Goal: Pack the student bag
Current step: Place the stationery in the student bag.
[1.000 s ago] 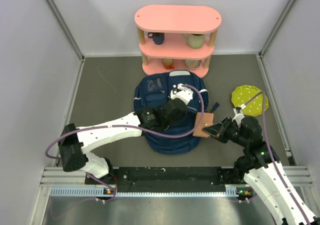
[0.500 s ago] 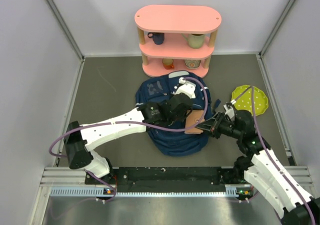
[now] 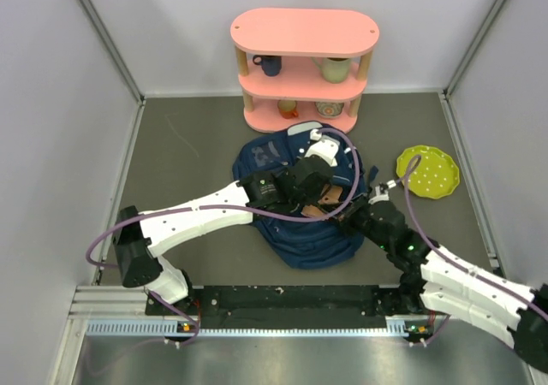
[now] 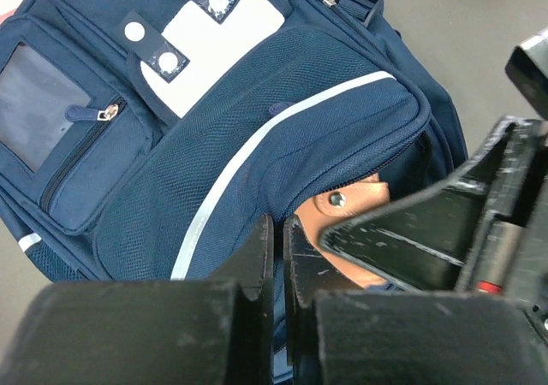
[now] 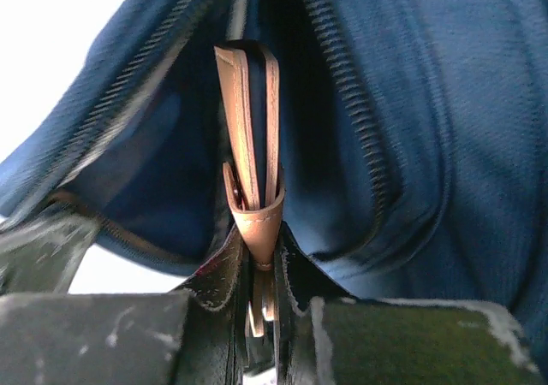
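Observation:
The student bag [image 3: 282,158] lies in the middle of the table, navy with white stripes and a white patch [image 4: 224,26]. My left gripper [image 3: 310,193] is shut on the fabric edge of the bag's opening [image 4: 342,137] and holds it lifted. My right gripper [image 3: 349,211] is shut on a tan leather wallet [image 5: 250,137], gripped by its open edge. In the right wrist view the wallet stands edge-on inside the zipped mouth of the bag [image 5: 428,103]. The left wrist view shows the wallet [image 4: 347,205] under the raised flap, beside the right gripper's fingers [image 4: 411,231].
A pink three-tier shelf [image 3: 304,30] stands behind the bag with a blue mug [image 3: 268,64], a green mug [image 3: 336,68] and bowls [image 3: 327,109]. A yellow-green dotted plate [image 3: 428,171] lies to the right. Grey walls close in on both sides.
My right arm has swung left and carried the wallet from beside the bag into its opening. My left gripper has pulled the bag's edge up and slightly away.

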Controlling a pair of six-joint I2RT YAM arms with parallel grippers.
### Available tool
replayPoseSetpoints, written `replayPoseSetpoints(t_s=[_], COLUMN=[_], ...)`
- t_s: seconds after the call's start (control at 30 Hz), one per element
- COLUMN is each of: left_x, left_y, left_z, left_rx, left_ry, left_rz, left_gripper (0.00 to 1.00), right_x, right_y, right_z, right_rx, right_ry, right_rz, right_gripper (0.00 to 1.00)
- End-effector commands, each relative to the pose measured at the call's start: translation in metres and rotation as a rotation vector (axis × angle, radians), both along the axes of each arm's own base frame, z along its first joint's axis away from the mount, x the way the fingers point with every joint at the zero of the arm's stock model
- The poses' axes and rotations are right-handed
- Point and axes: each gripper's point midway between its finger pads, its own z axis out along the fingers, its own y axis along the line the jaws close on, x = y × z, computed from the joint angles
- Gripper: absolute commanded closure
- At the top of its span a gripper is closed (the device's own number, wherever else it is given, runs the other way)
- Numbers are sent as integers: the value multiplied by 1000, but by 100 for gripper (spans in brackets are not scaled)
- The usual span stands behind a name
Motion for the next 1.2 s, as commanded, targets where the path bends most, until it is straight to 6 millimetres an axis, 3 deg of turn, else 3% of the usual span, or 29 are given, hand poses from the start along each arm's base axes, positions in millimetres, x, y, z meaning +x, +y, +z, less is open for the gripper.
replayPoseSetpoints(t_s=[0.0, 0.07, 0.1, 0.13, 0.2, 0.3, 0.37, 0.4, 0.43, 0.47, 0.5, 0.57, 0.6, 0.8, 1.03, 1.17], left_x=[7, 7, 9, 10, 9, 2, -3, -4, -5, -5, -5, -3, -3, 3, 8, 9], left_y=[-20, -9, -3, 1, 12, 16, 17, 18, 19, 18, 18, 19, 21, 26, 29, 30], left_z=[73, 76, 77, 78, 79, 76, 74, 73, 69, 70, 68, 67, 67, 57, 48, 46], left_rx=[-229, -194, -179, -168, -186, -245, -282, -290, -292, -297, -295, -287, -287, -295, -287, -289], left_ry=[-99, -116, -127, -132, -110, -61, -38, -32, -21, -19, -16, -15, -17, 4, 14, 21], left_rz=[-4, 0, 10, 0, -6, -22, -24, -23, -20, -23, -22, -16, -12, 3, 19, 20], left_gripper=[100, 100, 100, 100, 100, 100, 100, 100, 100, 100, 100, 100, 100, 100, 100, 100], right_x=[43, 49, 53, 60, 67, 81, 86, 89, 92, 95, 96, 95, 90, 63, 40, 37], right_y=[0, 6, 11, 8, 9, 13, 8, 18, 22, 31, 37, 53, 51, 33, 10, 9], right_z=[21, 17, 4, 8, -6, 8, -6, 5, -10, -6, -7, 4, -4, -16, -25, -23], right_rx=[29, 19, -7, 23, -7, 0, -88, -77, -100, -88, -82, -49, -73, -159, -223, -219], right_ry=[-78, -84, -76, -83, -59, -113, -117, -115, -80, -83, -92, -148, -158, -199, -184, -179], right_rz=[-292, -322, -333, -389, -453, -531, -628, -644, -665, -655, -640, -575, -551, -417, -351, -337], right_gripper=[100, 100, 100, 100, 100, 98, 97, 92, 87, 81, 67, 51, 43, 29, 30, 55])
